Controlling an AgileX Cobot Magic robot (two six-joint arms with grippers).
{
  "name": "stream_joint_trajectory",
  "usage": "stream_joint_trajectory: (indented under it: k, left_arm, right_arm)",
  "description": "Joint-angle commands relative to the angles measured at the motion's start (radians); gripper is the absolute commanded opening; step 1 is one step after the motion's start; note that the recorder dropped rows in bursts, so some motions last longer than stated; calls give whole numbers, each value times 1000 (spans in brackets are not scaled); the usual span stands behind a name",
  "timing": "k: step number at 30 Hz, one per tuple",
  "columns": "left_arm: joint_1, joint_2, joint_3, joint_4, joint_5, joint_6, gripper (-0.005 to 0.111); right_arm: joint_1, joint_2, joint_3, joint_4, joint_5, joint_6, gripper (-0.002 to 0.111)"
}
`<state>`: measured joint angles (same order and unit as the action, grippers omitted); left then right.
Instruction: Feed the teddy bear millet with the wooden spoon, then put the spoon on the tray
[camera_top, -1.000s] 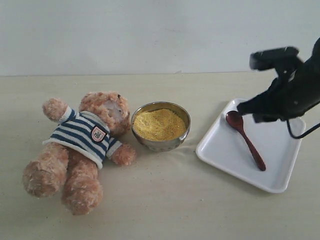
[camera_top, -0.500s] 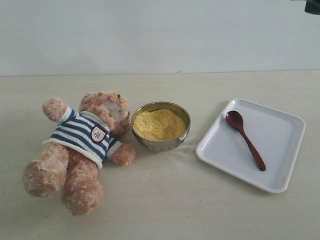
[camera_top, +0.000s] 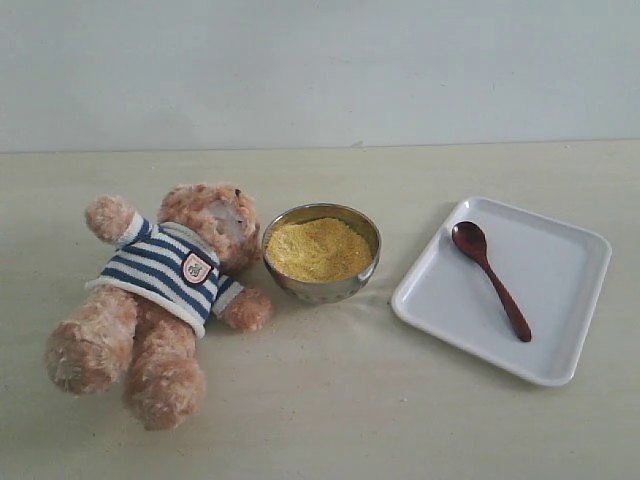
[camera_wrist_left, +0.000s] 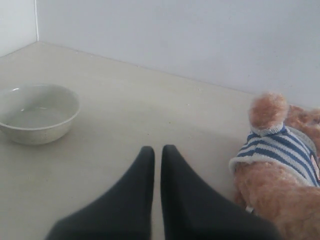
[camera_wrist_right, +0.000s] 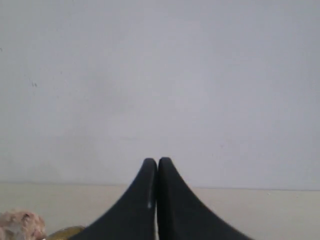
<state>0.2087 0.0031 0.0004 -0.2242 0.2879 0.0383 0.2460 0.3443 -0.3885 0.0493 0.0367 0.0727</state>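
The teddy bear (camera_top: 165, 290) lies on its back at the left of the table, in a navy-and-white striped shirt. Beside its head stands a steel bowl (camera_top: 322, 287) heaped with yellow millet (camera_top: 318, 249). The dark wooden spoon (camera_top: 489, 278) lies loose on the white tray (camera_top: 562, 300) at the right. Neither arm shows in the exterior view. My left gripper (camera_wrist_left: 157, 151) is shut and empty, well above the table off to the left of the teddy bear (camera_wrist_left: 280, 170). My right gripper (camera_wrist_right: 157, 162) is shut and empty, pointing at the pale wall.
An empty pale ceramic bowl (camera_wrist_left: 36, 114) sits on the table beyond the left gripper, near a wall corner. In the right wrist view a bit of the bear's fur (camera_wrist_right: 20, 224) and the steel bowl's rim (camera_wrist_right: 65, 232) show low down.
My right arm has let go of the spoon on the tray, lifted away up and to the right out of the exterior view, and shut its gripper. Spoon, bowl and bear have stayed put.
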Motion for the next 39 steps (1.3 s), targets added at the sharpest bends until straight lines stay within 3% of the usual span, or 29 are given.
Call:
stream_joint_trajectory:
  k: [1, 5, 14, 19, 22, 26, 33, 36, 39]
  left_arm:
    - [-9, -3, 0, 4, 3, 7, 5]
    - [-9, -3, 0, 4, 3, 7, 5]
    - [-9, -3, 0, 4, 3, 7, 5]
    - [-9, -3, 0, 4, 3, 7, 5]
    - [-9, -3, 0, 4, 3, 7, 5]
    - [-9, -3, 0, 4, 3, 7, 5]
    - [-9, -3, 0, 4, 3, 7, 5]
    - [-9, -3, 0, 4, 3, 7, 5]
    - [-9, -3, 0, 4, 3, 7, 5]
  right_arm:
    - [-5, -103, 12, 79, 83, 98, 1]
    - [-5, -165, 12, 97, 269, 101, 1]
    - [-10, -216, 28, -83, 192, 4, 1]
    - [-126, -292, 132, -84, 145, 16, 1]
    - [-184, -344, 261, -99, 58, -12, 1]
    - [-234, -344, 389, -106, -185, -30, 1]
    - [-274, -344, 389, -104, 75, -1, 1]
    - [-274, -344, 389, -104, 310, 32, 1]
    - [-274, -344, 389, -167, 323, 0, 1]
